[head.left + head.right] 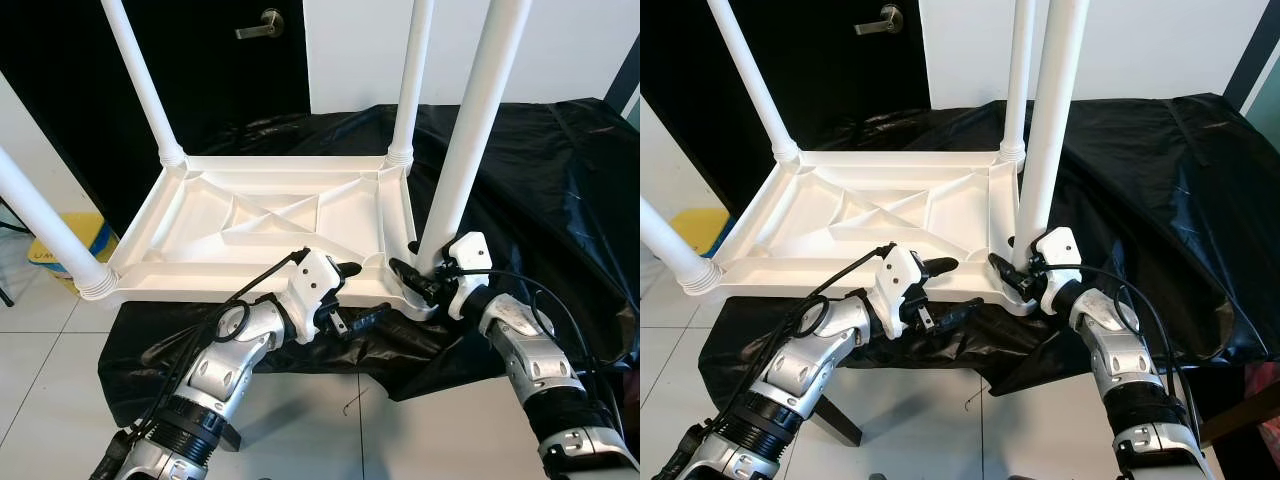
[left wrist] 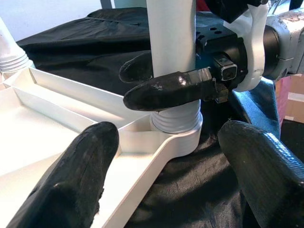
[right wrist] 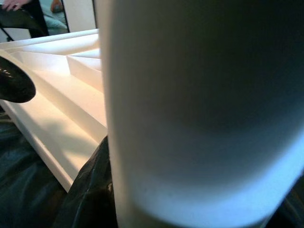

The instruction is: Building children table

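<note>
A white plastic children's table [image 1: 270, 215] lies upside down on a black cloth, its legs pointing up. My right gripper [image 1: 420, 275] is shut on the base of the near right leg [image 1: 475, 130], just above its ribbed socket [image 2: 175, 126]. One of its black fingers [image 2: 166, 90] crosses the front of that leg, and the leg [image 3: 199, 114] looms very close in the right wrist view. My left gripper [image 1: 358, 293] is open at the table's near rim, a little left of that corner. Its fingers [image 2: 80, 180] straddle the rim without holding it.
The black cloth [image 1: 540, 170] drapes over the support and spreads far to the right. A dark door with a lever handle [image 1: 262, 25] stands behind. A yellow and blue bag [image 1: 85, 235] lies on the white tiled floor [image 1: 330, 420] at the left.
</note>
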Motion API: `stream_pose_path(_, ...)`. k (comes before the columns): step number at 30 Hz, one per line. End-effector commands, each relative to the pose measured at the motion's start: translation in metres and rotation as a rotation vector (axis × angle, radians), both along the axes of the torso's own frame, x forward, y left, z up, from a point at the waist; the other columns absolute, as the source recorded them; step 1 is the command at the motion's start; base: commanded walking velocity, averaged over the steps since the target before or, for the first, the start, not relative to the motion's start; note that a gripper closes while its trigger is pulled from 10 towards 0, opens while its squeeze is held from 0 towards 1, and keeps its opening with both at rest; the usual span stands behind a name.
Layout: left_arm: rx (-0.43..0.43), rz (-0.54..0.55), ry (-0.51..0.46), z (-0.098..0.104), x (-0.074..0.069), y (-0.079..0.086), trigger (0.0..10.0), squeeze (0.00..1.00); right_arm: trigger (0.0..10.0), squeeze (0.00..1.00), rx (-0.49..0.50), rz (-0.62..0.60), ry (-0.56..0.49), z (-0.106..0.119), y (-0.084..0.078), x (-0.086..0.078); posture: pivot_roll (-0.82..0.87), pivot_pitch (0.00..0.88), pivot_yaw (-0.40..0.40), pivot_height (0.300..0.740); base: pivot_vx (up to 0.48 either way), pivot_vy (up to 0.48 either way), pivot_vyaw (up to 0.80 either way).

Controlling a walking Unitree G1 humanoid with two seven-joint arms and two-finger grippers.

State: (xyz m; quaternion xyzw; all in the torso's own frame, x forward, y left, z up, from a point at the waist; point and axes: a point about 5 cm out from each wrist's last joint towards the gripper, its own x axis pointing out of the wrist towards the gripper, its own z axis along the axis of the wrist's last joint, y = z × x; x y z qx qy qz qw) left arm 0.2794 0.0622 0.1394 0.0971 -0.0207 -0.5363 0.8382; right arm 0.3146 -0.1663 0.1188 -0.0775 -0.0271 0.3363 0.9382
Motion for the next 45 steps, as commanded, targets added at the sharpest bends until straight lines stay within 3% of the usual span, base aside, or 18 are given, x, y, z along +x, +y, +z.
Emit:
stream_pose_path(1, 0.026, -0.077, -0.004, 0.000, -0.004, -0.002, 10.0, 0.00, 0.0, 0.00, -0.027, 0.025, 0.044, -0.010, 0.001, -0.002, -0.12, 0.000, 0.043, 0.740, 0.000, 0.000, 0.00)
stream_pose_path(2, 0.029, -0.075, -0.005, 0.000, -0.003, -0.003, 10.0, 0.00, 5.9, 0.00, -0.026, 0.012, 0.050, -0.011, 0.000, -0.001, -0.13, 0.000, 0.043, 0.740, 0.000, 0.000, 0.00)
stream_pose_path(5, 0.031, -0.073, -0.006, -0.001, -0.002, -0.003, 10.0, 0.00, 5.9, 0.00, -0.025, 0.004, 0.055, -0.012, 0.000, -0.001, -0.13, 0.000, 0.043, 0.740, 0.000, 0.000, 0.00)
stream_pose_path(6, 0.034, -0.071, -0.007, -0.001, -0.002, -0.004, 10.0, 0.00, 10.0, 0.00, -0.017, -0.007, 0.059, -0.012, 0.000, -0.001, -0.13, 0.000, 0.039, 0.740, 0.000, 0.000, 0.00)
stream_pose_path(13, 0.053, -0.035, -0.050, -0.007, -0.003, -0.004, 10.0, 0.00, 10.0, 0.00, -0.030, -0.154, 0.097, -0.024, -0.002, -0.003, -0.13, 0.000, 0.026, 0.740, 0.000, 0.000, 0.00)
stream_pose_path(21, 0.046, -0.018, -0.043, -0.007, -0.005, -0.004, 10.0, 0.00, 10.0, 0.00, 0.022, -0.304, 0.104, -0.034, 0.008, -0.011, -0.11, 0.000, 0.022, 0.740, 0.000, 0.000, 0.00)
stream_pose_path(22, 0.049, -0.008, -0.047, -0.008, -0.004, -0.003, 10.0, 0.00, 10.0, 0.00, 0.055, -0.384, 0.118, -0.037, 0.011, -0.014, -0.11, 0.000, 0.020, 0.740, 0.000, 0.000, 0.00)
stream_pose_path(28, 0.044, 0.007, -0.062, -0.007, -0.002, -0.002, 10.0, 0.00, 10.0, 0.00, 0.083, -0.521, 0.102, -0.036, 0.015, -0.019, -0.11, 0.000, 0.010, 0.740, 0.000, 0.000, 0.00)
stream_pose_path(30, 0.043, 0.021, -0.072, -0.007, -0.001, -0.002, 10.0, 0.00, 10.0, 0.00, 0.110, -0.631, 0.094, -0.036, 0.020, -0.024, -0.10, 0.000, 0.008, 0.740, 0.000, 0.000, 0.00)
stream_pose_path(45, 0.045, 0.033, -0.078, -0.004, 0.001, 0.003, 10.0, 0.00, 10.0, 0.00, 0.127, -0.687, 0.095, -0.034, 0.031, -0.033, -0.09, 0.000, 0.013, 0.740, 0.000, 0.000, 0.00)
